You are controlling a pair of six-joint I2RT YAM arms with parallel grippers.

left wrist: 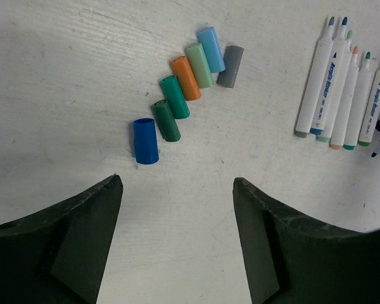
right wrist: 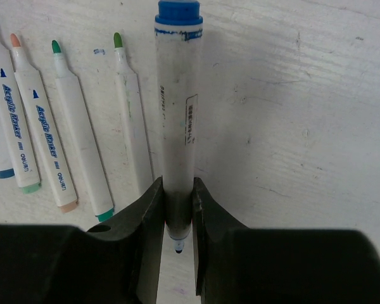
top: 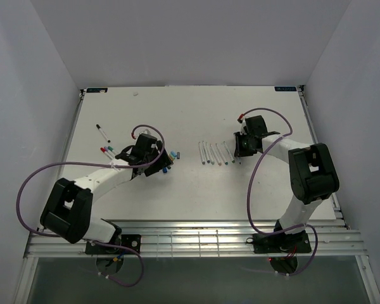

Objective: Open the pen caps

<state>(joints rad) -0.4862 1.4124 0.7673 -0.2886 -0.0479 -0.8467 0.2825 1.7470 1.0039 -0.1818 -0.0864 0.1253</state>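
Several pen caps lie loose in a curved row in the left wrist view: blue [left wrist: 145,140], dark green [left wrist: 166,120], teal [left wrist: 175,96], orange [left wrist: 185,78], light green [left wrist: 199,64], light blue [left wrist: 211,49] and grey [left wrist: 230,66]. My left gripper [left wrist: 176,180] is open and empty just short of the blue cap; it also shows in the top view [top: 158,159]. My right gripper [right wrist: 177,190] is shut on a white pen [right wrist: 177,107] with a blue end, its bare tip away from the camera. Several uncapped pens [right wrist: 82,126] lie in a row left of it.
In the top view the uncapped pen row [top: 215,153] lies mid-table between the arms, next to my right gripper [top: 242,147]. A black-capped pen [top: 102,132] and a few more capped pens [top: 107,151] lie left of the left arm. White walls enclose the table.
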